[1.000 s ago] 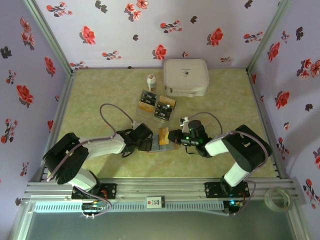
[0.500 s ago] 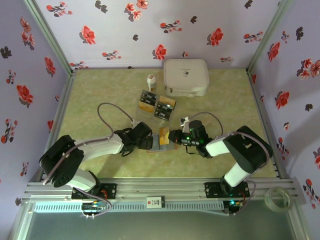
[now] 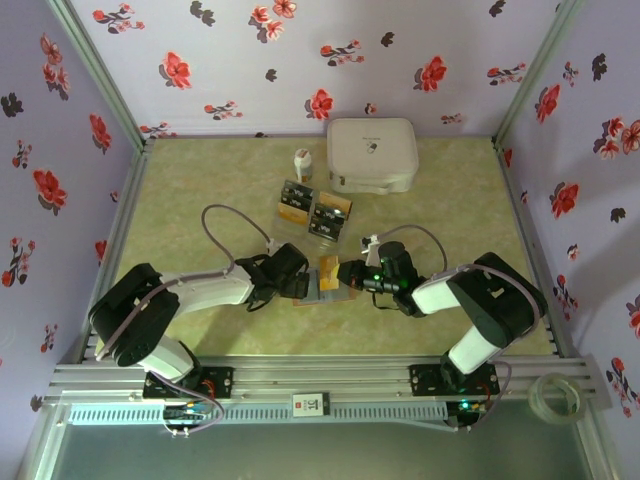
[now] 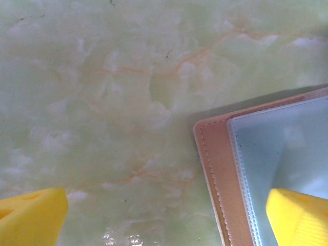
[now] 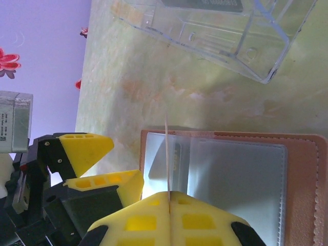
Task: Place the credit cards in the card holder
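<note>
Little moved: left arm's elbow shifted, both pincers hold place. Right pincer (image 5: 169, 199) stays clamped on a card (image 5: 167, 154), edge-on over the open card holder (image 5: 302, 184). Left pincer (image 4: 164, 225) is spread wide, one finger (image 4: 300, 218) over the holder's sleeve. Card not in yet; spare cards (image 3: 312, 212) wait farther back on the desk (image 4: 102, 102).

I see a big white rounded case (image 3: 372, 155) at the far side of my green marbled desk (image 3: 200, 180). A small white bottle (image 3: 303, 163) stands just left of it. A clear plastic box (image 5: 230, 48) lies nearer than the case, to its left.
</note>
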`<state>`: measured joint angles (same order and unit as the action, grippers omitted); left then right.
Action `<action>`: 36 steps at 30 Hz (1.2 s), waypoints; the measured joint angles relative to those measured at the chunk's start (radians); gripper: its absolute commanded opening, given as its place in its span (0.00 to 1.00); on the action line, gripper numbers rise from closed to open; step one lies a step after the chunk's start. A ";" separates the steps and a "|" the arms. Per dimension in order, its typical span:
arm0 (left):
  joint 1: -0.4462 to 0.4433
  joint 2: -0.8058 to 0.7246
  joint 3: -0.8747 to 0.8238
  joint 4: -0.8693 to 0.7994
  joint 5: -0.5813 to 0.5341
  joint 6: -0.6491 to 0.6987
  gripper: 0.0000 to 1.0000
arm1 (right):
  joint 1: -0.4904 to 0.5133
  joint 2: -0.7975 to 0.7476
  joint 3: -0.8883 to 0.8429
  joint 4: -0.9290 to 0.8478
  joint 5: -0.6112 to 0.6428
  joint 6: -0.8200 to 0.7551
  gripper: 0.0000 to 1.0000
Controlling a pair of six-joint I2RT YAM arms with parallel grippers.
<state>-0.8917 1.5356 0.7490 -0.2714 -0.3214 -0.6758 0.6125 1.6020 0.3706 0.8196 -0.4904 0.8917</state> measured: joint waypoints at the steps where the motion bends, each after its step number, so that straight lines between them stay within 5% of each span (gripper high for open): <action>1: 0.000 0.000 -0.003 0.003 0.000 -0.002 1.00 | 0.000 0.000 0.000 0.000 0.000 0.000 0.00; 36: 0.000 -0.002 -0.030 0.036 0.001 -0.025 1.00 | -0.005 0.113 0.000 0.157 -0.035 0.044 0.00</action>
<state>-0.8917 1.5341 0.7189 -0.2352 -0.3202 -0.7006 0.6075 1.7153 0.3710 0.9768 -0.5255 0.9360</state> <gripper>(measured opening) 0.997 0.039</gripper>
